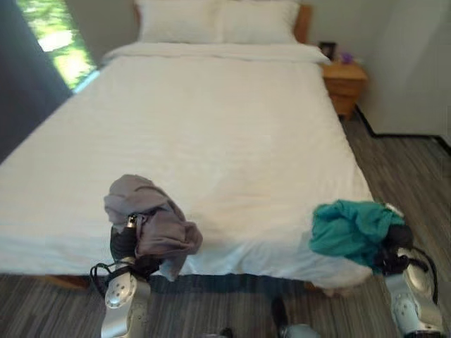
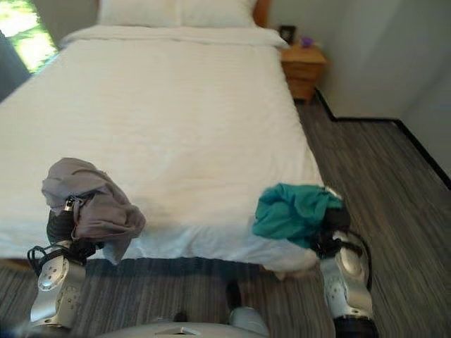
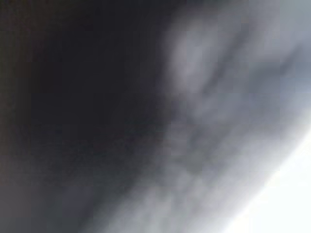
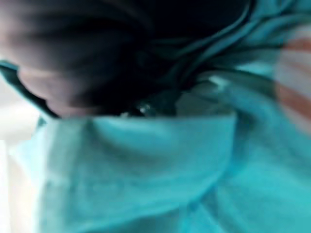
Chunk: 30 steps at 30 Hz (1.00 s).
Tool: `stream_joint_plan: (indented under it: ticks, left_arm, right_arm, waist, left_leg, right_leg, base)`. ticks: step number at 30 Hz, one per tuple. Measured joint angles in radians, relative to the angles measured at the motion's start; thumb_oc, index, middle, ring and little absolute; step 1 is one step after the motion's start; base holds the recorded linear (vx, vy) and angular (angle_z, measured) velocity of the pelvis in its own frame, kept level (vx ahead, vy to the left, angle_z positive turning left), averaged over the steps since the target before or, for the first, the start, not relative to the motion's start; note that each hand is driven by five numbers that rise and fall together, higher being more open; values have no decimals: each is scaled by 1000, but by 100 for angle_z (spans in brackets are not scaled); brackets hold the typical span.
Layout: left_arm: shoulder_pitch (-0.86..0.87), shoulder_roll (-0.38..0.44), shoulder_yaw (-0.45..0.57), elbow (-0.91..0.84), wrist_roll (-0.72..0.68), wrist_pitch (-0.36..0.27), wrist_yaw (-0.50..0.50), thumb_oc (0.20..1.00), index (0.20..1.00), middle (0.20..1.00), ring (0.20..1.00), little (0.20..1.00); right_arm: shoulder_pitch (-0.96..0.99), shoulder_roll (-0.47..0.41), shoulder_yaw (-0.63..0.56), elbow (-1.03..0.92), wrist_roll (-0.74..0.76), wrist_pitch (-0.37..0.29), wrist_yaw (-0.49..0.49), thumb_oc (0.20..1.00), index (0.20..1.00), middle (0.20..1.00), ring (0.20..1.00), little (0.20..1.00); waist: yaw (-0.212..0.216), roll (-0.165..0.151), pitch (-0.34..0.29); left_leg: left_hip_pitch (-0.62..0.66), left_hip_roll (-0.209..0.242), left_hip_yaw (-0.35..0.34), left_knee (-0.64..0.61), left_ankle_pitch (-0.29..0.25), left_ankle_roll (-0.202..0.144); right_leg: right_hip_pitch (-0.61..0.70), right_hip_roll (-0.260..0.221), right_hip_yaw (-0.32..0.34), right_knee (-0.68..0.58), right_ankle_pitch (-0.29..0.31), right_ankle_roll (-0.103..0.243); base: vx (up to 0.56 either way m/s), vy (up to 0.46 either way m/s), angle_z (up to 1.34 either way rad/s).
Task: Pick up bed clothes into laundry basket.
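At the bed's foot edge, my left hand sits under the grey garment; its fingers are closed on it. Near the foot corner, my right hand lies beneath the teal garment; likewise closed on it.

A home bedroom: a wide bed with white sheets and pillows, a wooden nightstand at its head corner, striped carpet.
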Motion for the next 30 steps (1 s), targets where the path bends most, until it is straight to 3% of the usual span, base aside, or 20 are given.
stream_joint_plan:
  ticks: [2, 3, 5, 7, 8, 9, 10, 12, 13, 14, 16, 17, 19, 21, 22, 23, 24, 25, 27, 30]
  left_arm:
    - [-16, 3, 40, -2, -5, 0, 2, 200, 200, 200, 200, 200]
    - [-14, 15, 53, -14, -10, -1, 2, 200, 200, 200, 200, 200]
    - [-25, 38, 105, -10, -20, -16, -1, 200, 200, 200, 200, 200]
    - [-51, 36, 117, -1, -46, -24, -2, 200, 200, 200, 200, 200]
    - [-74, 30, 88, -6, -56, -26, -2, 200, 200, 200, 200, 200]
    - [-75, 25, 96, -9, -64, -29, -4, 200, 200, 200, 200, 200]
    - [-68, -5, 91, -3, -88, -30, -3, 200, 200, 200, 200, 200]
    - [-86, 5, 74, -9, -90, -30, -4, 200, 200, 200, 200, 200]
    - [-94, 3, 67, -9, -91, -26, -8, 200, 200, 200, 200, 200]
    - [-93, 0, 60, -9, -91, -24, -9, 200, 200, 200, 200, 200]
    - [-129, -22, 36, -8, -89, -22, -33, 200, 200, 200, 200, 200]
    - [-138, -29, 10, -12, -90, -27, -43, 200, 200, 200, 200, 200]
    - [-144, -34, -22, -8, -90, -18, -58, 200, 200, 200, 200, 200]
    - [-155, -37, -43, -7, -91, -13, -65, 200, 200, 200, 200, 200]
    - [-144, -42, -69, -6, -103, -12, -69, 200, 200, 200, 200, 200]
    - [-138, -45, -80, -4, -115, -5, -76, 200, 200, 200, 200, 200]
    - [-147, -55, -88, 1, -120, 0, -76, 200, 200, 200, 200, 200]
    - [-150, -71, -96, 0, -124, 0, -77, 200, 200, 200, 200, 200]
    - [-147, -78, -128, 0, -122, 5, -84, 200, 200, 200, 200, 200]
    - [-137, -76, -129, 1, -118, 12, -92, 200, 200, 200, 200, 200]
  right_arm:
    - [35, 21, -101, 34, 0, 0, -33, 200, 200, 200, 200, 200]
    - [61, 34, -139, 36, 0, -4, -36, 200, 200, 200, 200, 200]
    - [94, 34, -198, 72, 1, -12, -73, 200, 200, 200, 200, 200]
    - [111, 33, -223, 73, 1, -13, -83, 200, 200, 200, 200, 200]
    - [120, 44, -226, 69, 0, -14, -92, 200, 200, 200, 200, 200]
    - [114, 48, -219, 69, 0, -15, -95, 200, 200, 200, 200, 200]
    - [113, 44, -171, 58, -3, -16, -92, 200, 200, 200, 200, 200]
    - [107, 44, -149, 32, -20, -22, -104, 200, 200, 200, 200, 200]
    - [83, 41, -111, 28, -37, -23, -109, 200, 200, 200, 200, 200]
    - [68, 41, -96, 26, -37, -23, -109, 200, 200, 200, 200, 200]
    - [75, 29, -91, 27, -37, -23, -109, 200, 200, 200, 200, 200]
    - [91, 24, -68, 27, -36, -27, -107, 200, 200, 200, 200, 200]
    - [102, 26, 17, 28, -30, -17, -76, 200, 200, 200, 200, 200]
    - [100, 27, 62, 32, -26, -16, -60, 200, 200, 200, 200, 200]
    - [101, 21, 88, 30, -26, -7, -41, 200, 200, 200, 200, 200]
    - [93, 23, 88, 25, -26, -8, -31, 200, 200, 200, 200, 200]
    - [94, 20, 85, 32, -14, -8, -32, 200, 200, 200, 200, 200]
    - [93, 17, 84, 33, -10, -1, -32, 200, 200, 200, 200, 200]
    - [102, 16, 84, 30, 4, -1, -27, 200, 200, 200, 200, 200]
    - [112, 17, 87, 30, 2, 4, -23, 200, 200, 200, 200, 200]
  waist:
    - [-36, 36, 19]
    - [-56, 28, 15]
    - [-82, 35, 32]
    - [-101, 55, 42]
    - [-127, 41, 47]
    - [-111, 47, 54]
    - [-76, 57, 47]
    - [-74, 31, 49]
    - [-82, 25, 46]
    - [-80, 29, 47]
    - [-94, 60, 47]
    - [-78, 70, 39]
    - [-65, 68, 36]
    - [-45, 39, 44]
    - [7, 22, 41]
    - [12, 23, 41]
    - [15, 11, 48]
    - [20, 12, 47]
    - [19, 9, 47]
    - [22, 12, 46]
  left_leg:
    - [19, 58, 145, -43, 24, 3]
    - [26, 63, 192, -53, 28, 2]
    - [49, 97, 354, -74, 26, 14]
    - [48, 124, 375, -87, 21, 12]
    - [52, 142, 456, -69, 26, 16]
    - [72, 155, 506, -76, 26, 15]
    - [103, 182, 544, -86, 11, -6]
    - [119, 178, 592, -79, 9, -22]
    - [124, 174, 635, -69, 9, -24]
    - [120, 186, 633, -66, 7, -26]
    - [135, 205, 588, -65, -3, -93]
    - [137, 232, 636, -50, -1, -127]
    - [111, 267, 640, 33, -21, -152]
    - [77, 279, 562, 142, -23, -151]
    - [49, 287, 473, 192, -31, -155]
    - [38, 297, 450, 179, -36, -165]
    - [25, 260, 331, 143, -41, -174]
    - [20, 234, 303, 105, -39, -170]
    - [-22, 193, 333, 49, -14, -132]
    - [-53, 126, 356, 38, -1, -108]
  right_leg:
    - [-52, 47, -62, 97, 73, -20]
    - [-51, 54, -80, 99, 83, -15]
    - [-45, 43, -172, 163, 48, -23]
    - [-32, 26, -224, 209, 31, -15]
    - [23, -8, -287, 221, -10, -17]
    - [22, -27, -376, 286, -50, -53]
    - [108, -34, -411, 266, -45, -72]
    - [138, -57, -459, 224, -76, -99]
    - [131, -30, -500, 179, -62, -122]
    - [133, -30, -500, 160, -57, -131]
    - [138, 6, -508, 134, -62, -139]
    - [141, 13, -556, 114, -71, -145]
    - [151, 33, -548, 85, -74, -174]
    - [145, 54, -493, 80, -58, -207]
    - [148, 50, -461, 66, -50, -221]
    - [155, 52, -470, 52, -46, -219]
    - [156, 54, -441, 49, -44, -223]
    - [160, 49, -443, 41, -44, -223]
    - [169, 51, -457, 17, -43, -222]
    - [164, 63, -457, 15, -44, -222]
  base:
    - [-137, 118, -185]
    - [-274, 115, -194]
    - [-148, 70, -205]
    - [-293, 79, -147]
    - [-325, 80, -138]
    - [-200, -28, -219]
    - [-137, -28, -203]
    - [-101, -50, -162]
    - [-27, -34, -140]
    - [-116, -230, -134]
    - [-121, -388, -63]
    - [-29, -267, -54]
    - [-75, -225, -52]
    - [-33, -108, -58]
    - [6, -113, -99]
    - [6, -112, -81]
    - [27, -24, -25]
    - [73, -3, -15]
    - [90, -11, -14]
    - [87, 68, -27]
